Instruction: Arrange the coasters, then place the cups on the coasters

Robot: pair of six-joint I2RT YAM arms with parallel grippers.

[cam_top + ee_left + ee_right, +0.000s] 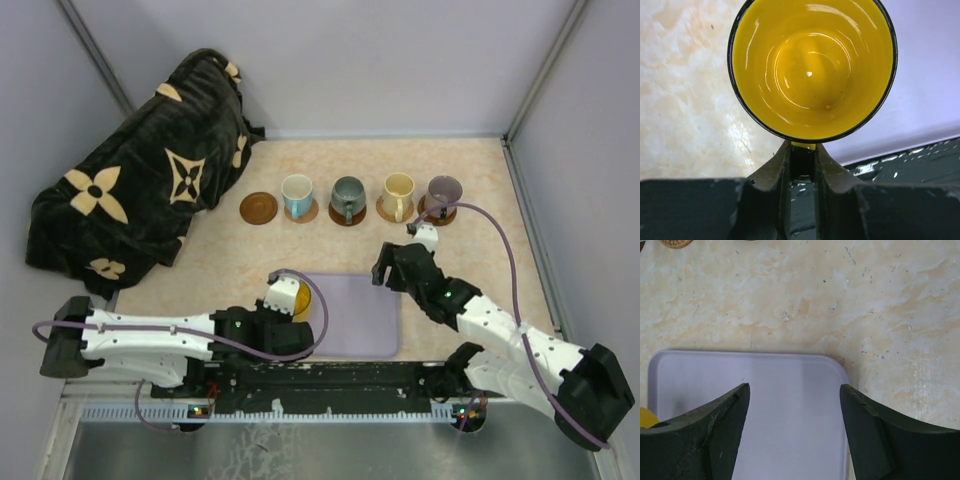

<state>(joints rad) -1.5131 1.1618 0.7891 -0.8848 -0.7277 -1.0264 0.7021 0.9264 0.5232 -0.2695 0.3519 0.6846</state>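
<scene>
Along the back runs a row of brown coasters. The leftmost coaster is bare. The other coasters carry a white and blue cup, a grey-green cup, a cream cup and a purple-grey cup. A yellow cup is at the left edge of the lavender tray. My left gripper is shut on its handle. My right gripper hangs open over the tray's far right corner, holding nothing.
A black cloth with tan flower patterns lies heaped at the back left. Grey walls close in the marbled tabletop on three sides. A dark rail runs along the near edge.
</scene>
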